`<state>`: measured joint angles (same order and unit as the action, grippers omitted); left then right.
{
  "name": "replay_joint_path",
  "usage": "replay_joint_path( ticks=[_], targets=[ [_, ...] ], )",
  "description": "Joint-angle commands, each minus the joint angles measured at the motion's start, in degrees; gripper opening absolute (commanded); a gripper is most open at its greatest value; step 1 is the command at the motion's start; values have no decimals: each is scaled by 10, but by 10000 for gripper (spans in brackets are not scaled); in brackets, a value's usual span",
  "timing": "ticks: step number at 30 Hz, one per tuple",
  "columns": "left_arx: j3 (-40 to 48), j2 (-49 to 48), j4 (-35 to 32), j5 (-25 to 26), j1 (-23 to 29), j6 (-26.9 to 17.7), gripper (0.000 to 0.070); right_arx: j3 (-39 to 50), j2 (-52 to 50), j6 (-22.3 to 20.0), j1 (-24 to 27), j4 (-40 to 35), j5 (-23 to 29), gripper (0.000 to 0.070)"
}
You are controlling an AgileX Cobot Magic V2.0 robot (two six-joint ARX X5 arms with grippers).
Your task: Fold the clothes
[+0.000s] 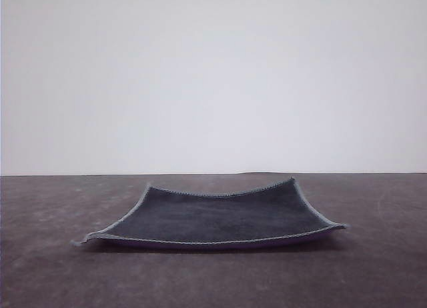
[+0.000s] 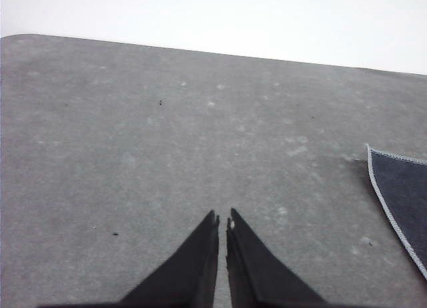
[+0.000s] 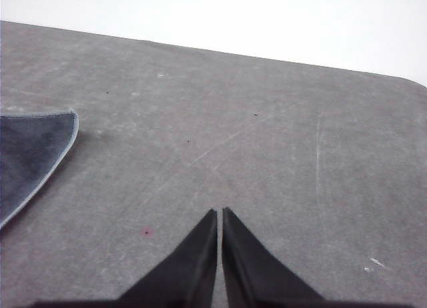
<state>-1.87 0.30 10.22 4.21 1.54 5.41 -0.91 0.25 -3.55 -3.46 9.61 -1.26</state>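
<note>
The left hand (image 2: 222,218) hangs over bare grey tabletop (image 2: 133,135), its fingers pressed together on nothing. Mid-tabletop lies the cloth (image 1: 213,216), spread dark side up, corners curling, a purple sliver under its near edge. The right hand (image 3: 219,213) is likewise closed and empty.

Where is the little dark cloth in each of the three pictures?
Front view: the cloth lies spread in the middle of the grey table, dark side up, corners curling.
Left wrist view: one corner of it shows at the right edge.
Right wrist view: one corner shows at the left edge.
Shared landmark: its light stitched hem.
</note>
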Motion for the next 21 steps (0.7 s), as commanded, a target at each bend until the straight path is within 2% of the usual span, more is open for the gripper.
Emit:
replay_joint_path(
  ticks=[1,11,21],
  targets=[
    [11,-1,5,-2,-1,0,6,2,0,8,-1,-7,2,7],
    [11,-1,5,-2,-1,0,6,2,0,5,-1,-9,2,7],
    [11,-1,-4,-1,-1,2,6,2,0,17,-1,-77,-8,7]
  ],
)
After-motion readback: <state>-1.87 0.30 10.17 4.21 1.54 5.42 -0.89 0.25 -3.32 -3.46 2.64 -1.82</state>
